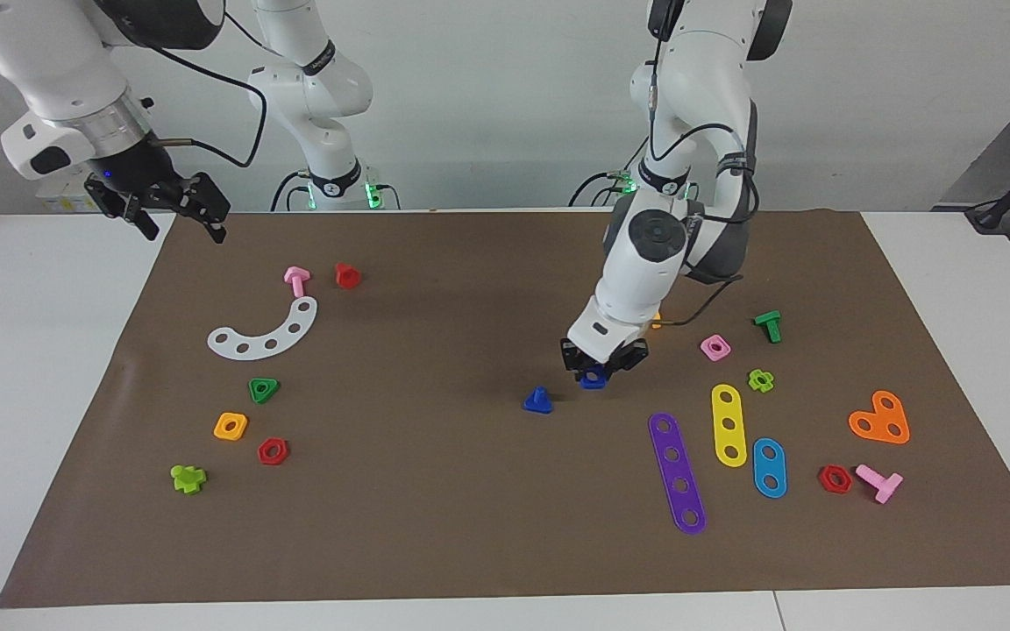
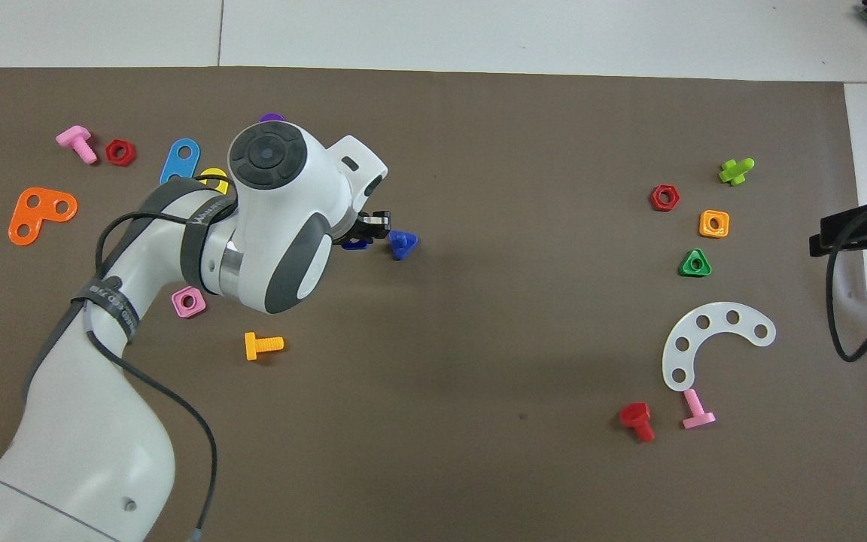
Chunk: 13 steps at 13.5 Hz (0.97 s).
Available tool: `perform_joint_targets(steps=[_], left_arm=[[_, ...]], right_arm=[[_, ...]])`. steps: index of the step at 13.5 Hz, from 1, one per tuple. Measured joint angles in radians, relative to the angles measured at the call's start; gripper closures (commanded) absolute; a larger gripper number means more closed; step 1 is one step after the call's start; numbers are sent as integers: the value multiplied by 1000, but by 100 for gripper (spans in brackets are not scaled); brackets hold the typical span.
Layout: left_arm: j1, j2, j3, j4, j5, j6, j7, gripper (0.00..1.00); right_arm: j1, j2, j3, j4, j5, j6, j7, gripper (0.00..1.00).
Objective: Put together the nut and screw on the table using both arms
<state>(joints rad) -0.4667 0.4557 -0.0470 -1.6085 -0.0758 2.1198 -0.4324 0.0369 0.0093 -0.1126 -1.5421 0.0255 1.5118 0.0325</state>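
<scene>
The dark-blue square nut (image 1: 593,380) is held up above the brown mat (image 1: 435,526) of the table, between the fingers of my left gripper (image 1: 597,372). The gripper looks shut on it. In the overhead view the nut (image 2: 356,243) peeks out under the left gripper (image 2: 367,232). The dark-blue screw (image 1: 537,400) with the triangular head stands on the mat just beside the nut, toward the right arm's end; it also shows in the overhead view (image 2: 403,244). My right gripper (image 1: 182,230) is open and empty, raised over the mat's edge at its own end (image 2: 825,233), and waits.
Around the left arm lie a pink square nut (image 1: 715,347), an orange bolt (image 2: 263,345), and purple (image 1: 677,472), yellow (image 1: 729,424) and light-blue (image 1: 769,467) plates. At the right arm's end lie a white curved plate (image 1: 264,331), a green triangular nut (image 1: 264,389) and several small parts.
</scene>
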Motion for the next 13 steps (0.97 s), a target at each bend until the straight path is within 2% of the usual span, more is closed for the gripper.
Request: perform_joint_targets(steps=[4, 11, 12, 13], left_arm=[[-55, 92, 0, 117, -24, -2, -72, 85], [-63, 129, 5, 133, -24, -21, -82, 85], [-63, 129, 6, 134, -24, -24, -82, 84], [-65, 130, 6, 134, -24, -24, -82, 78]], right_arm=[[20, -15, 0, -26, -8, 0, 27, 0], [73, -25, 1, -39, -48, 34, 56, 0], [81, -25, 1, -39, -48, 38, 76, 0], [83, -25, 1, -39, -48, 38, 85, 0]])
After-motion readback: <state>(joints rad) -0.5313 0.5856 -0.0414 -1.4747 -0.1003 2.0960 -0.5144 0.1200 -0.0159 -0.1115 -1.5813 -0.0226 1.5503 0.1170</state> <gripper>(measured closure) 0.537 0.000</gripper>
